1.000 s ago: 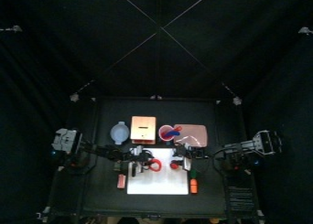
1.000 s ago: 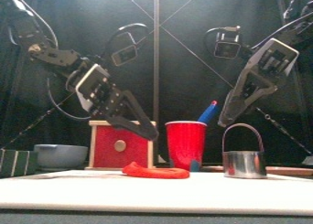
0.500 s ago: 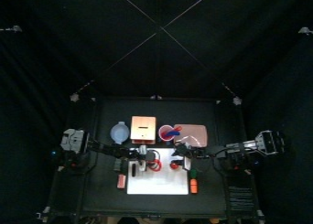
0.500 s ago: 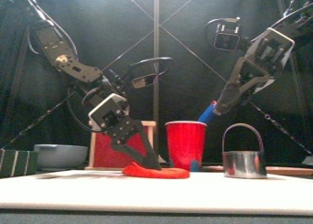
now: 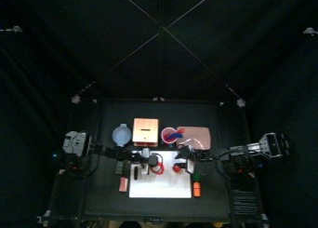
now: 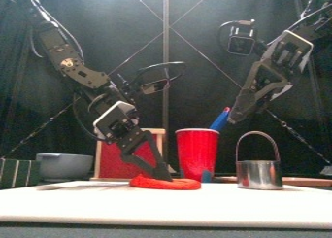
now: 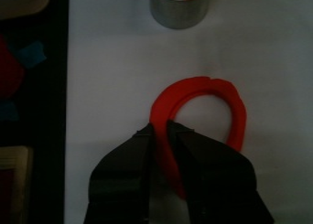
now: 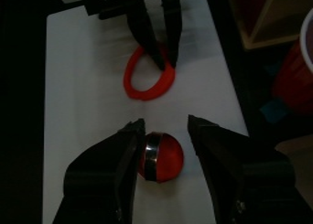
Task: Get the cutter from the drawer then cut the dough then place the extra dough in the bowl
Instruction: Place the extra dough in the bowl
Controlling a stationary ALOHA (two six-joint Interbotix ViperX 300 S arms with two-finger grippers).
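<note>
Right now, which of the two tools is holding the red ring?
The left tool, coming in from the left: its jaws are pinched on the red dough ring, while the right tool hangs open above the metal cutter.

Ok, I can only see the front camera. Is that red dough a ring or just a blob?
Observer: A ring. The left wrist view shows the dough ring as an open loop on the white board.
Operator: Is the left gripper holding it?
Observer: Yes, shut on one side of the loop.
Operator: What's in the cutter?
Observer: A red dough disc, right below the right gripper, whose jaws are open.
</note>
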